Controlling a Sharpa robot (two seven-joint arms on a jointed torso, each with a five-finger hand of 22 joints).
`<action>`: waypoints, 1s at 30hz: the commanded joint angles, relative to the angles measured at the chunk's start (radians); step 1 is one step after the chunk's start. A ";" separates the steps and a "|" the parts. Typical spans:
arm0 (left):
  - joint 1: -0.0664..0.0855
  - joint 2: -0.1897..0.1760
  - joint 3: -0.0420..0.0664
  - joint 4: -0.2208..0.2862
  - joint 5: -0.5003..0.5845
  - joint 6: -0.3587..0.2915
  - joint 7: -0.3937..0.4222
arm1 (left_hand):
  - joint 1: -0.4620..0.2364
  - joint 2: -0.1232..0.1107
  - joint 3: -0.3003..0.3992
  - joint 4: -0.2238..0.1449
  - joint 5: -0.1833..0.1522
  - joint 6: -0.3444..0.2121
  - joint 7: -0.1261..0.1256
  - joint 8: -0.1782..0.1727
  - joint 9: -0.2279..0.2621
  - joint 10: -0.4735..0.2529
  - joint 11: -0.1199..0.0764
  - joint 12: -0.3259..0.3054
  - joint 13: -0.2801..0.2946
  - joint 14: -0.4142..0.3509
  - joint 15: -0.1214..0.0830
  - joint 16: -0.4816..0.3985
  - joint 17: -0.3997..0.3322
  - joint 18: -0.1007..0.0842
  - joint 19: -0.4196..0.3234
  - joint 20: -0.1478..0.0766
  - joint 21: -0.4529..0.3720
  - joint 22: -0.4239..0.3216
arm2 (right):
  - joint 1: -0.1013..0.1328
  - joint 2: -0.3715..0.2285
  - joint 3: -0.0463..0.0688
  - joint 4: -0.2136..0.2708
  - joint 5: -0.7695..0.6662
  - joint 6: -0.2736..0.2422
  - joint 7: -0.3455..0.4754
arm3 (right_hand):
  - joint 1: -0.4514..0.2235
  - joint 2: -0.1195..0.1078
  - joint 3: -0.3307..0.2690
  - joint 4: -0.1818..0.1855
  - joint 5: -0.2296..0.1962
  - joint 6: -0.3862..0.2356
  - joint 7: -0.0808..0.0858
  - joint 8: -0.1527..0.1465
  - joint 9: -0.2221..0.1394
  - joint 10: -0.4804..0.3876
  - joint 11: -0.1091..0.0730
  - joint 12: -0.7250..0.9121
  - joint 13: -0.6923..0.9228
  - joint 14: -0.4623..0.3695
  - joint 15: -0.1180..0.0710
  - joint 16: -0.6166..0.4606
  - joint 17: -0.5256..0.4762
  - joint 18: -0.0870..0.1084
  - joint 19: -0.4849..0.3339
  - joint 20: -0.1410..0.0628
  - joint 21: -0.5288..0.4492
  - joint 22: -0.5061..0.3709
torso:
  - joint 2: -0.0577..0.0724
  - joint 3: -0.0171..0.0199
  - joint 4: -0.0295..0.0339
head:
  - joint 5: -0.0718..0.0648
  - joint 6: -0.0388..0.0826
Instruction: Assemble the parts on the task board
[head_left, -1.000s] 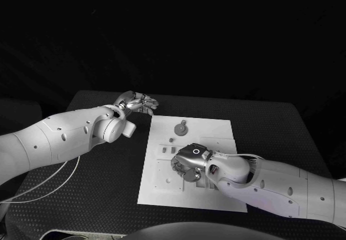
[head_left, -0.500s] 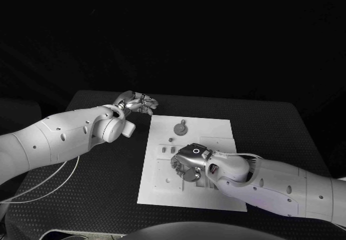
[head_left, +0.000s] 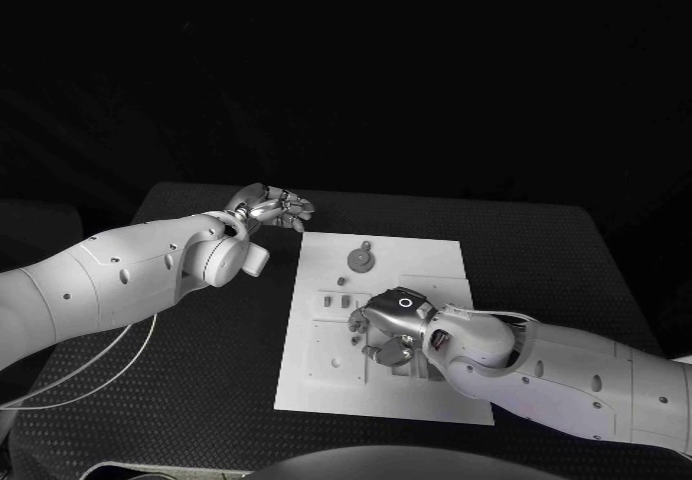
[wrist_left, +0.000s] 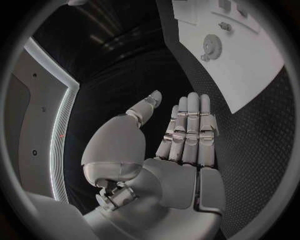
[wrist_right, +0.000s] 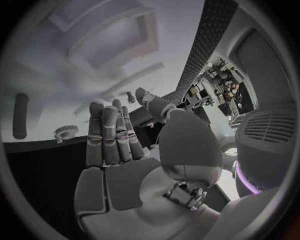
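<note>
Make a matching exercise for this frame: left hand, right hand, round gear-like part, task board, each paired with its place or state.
Things:
1. left hand
2. right hand
3. round gear-like part
4. task board

Places or states:
A. lies near the board's far edge
B. white plate in the middle of the black table
C. open, beyond the board's far left corner
D. low over the middle of the board

Pairs: 1-C, 2-D, 3-A, 4-B

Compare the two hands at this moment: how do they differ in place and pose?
The left hand hovers off the task board, over the black table by the board's far left corner; the right hand is down over the board's middle. The left hand's fingers lie straight and together; the right hand's, in the head view, curl down toward the board. Both appear to hold nothing.
</note>
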 joint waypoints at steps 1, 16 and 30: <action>0.001 -0.002 0.001 0.003 0.006 0.011 0.006 | -0.007 -0.005 -0.004 0.001 -0.004 -0.009 0.001 0.006 -0.001 -0.005 0.000 -0.001 -0.001 0.001 0.004 -0.006 0.001 -0.005 -0.002 0.002 0.002 -0.001 | 0.007 -0.023 0.003 0.026 0.009 -0.061 0.018 | 0.001 -0.011 0.000 0.008 0.003 -0.008 0.001 -0.006 -0.001 -0.011 0.007 0.002 -0.001 -0.003 0.007 0.004 0.001 0.014 -0.008 -0.001 -0.001 0.002 | 0.000 0.0001 -0.0011 | -0.002 0.003; 0.001 -0.010 0.001 0.008 0.006 0.007 0.012 | -0.006 -0.005 -0.005 0.000 -0.004 -0.009 0.001 0.007 -0.001 -0.004 -0.001 0.000 -0.001 0.002 0.004 -0.007 0.004 -0.005 -0.002 0.002 0.002 -0.002 | 0.135 -0.217 0.059 0.103 0.154 0.053 0.045 | 0.015 -0.045 -0.009 0.006 0.003 -0.017 0.003 0.002 -0.001 0.005 0.002 0.016 0.004 -0.026 0.003 0.019 0.013 0.013 -0.026 0.003 0.003 0.020 | 0.000 -0.0014 -0.0033 | -0.012 0.019; 0.001 -0.001 0.001 0.001 0.006 0.014 0.012 | -0.006 -0.006 -0.005 0.001 -0.004 -0.009 0.001 0.008 -0.001 -0.003 -0.001 0.000 -0.001 0.002 0.004 -0.008 0.005 -0.005 -0.002 0.002 0.002 -0.002 | 0.136 -0.241 0.051 0.067 0.067 0.167 0.000 | -0.009 -0.074 -0.019 0.034 0.003 -0.036 -0.027 0.002 -0.003 -0.013 0.009 0.010 0.002 -0.046 0.010 0.022 0.015 0.014 -0.041 0.011 0.001 0.025 | 0.001 0.0003 -0.0034 | -0.019 0.018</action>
